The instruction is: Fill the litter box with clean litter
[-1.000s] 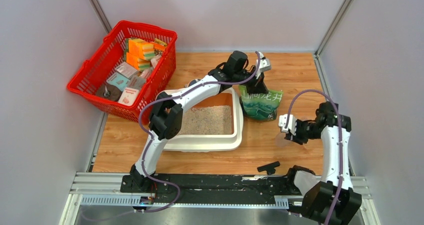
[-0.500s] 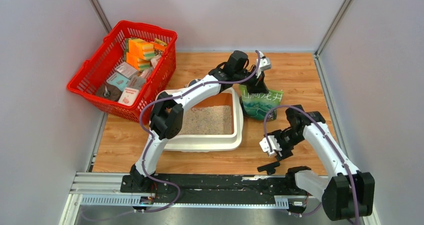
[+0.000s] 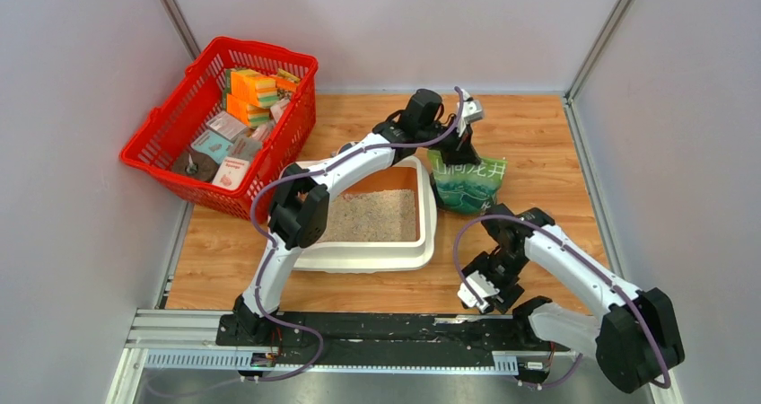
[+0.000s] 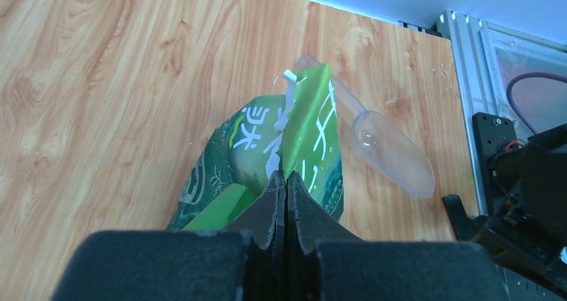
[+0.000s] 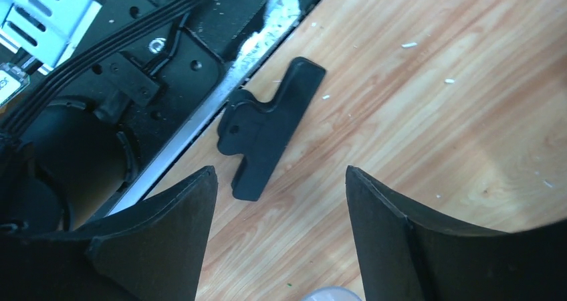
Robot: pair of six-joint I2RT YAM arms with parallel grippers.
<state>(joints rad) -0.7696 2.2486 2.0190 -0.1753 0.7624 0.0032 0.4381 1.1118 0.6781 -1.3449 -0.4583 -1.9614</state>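
Note:
The cream-white litter box (image 3: 359, 260) lies mid-table with pale clean litter (image 3: 372, 215) spread over its orange floor. To its right stands a dark green bag (image 3: 467, 184); my left gripper (image 3: 467, 121) is shut on the bag's top edge (image 4: 304, 124), the jaws (image 4: 286, 177) pinched together on the fold. A clear scoop (image 4: 391, 150) rests on the wood beside the bag. Low at the table's near edge, my right gripper (image 3: 473, 294) is open and empty. Its fingers (image 5: 281, 174) frame bare wood just short of a black clip (image 5: 267, 137).
A red wire basket (image 3: 224, 121) full of small packs stands at the back left. A black and metal rail (image 3: 359, 332) runs along the near edge, close to the right gripper. Grey walls close in the sides and back.
The right arm swung from beside the bag down to the near edge over the black clip, its jaws widening and no longer holding the scoop. The left gripper stayed on the bag.

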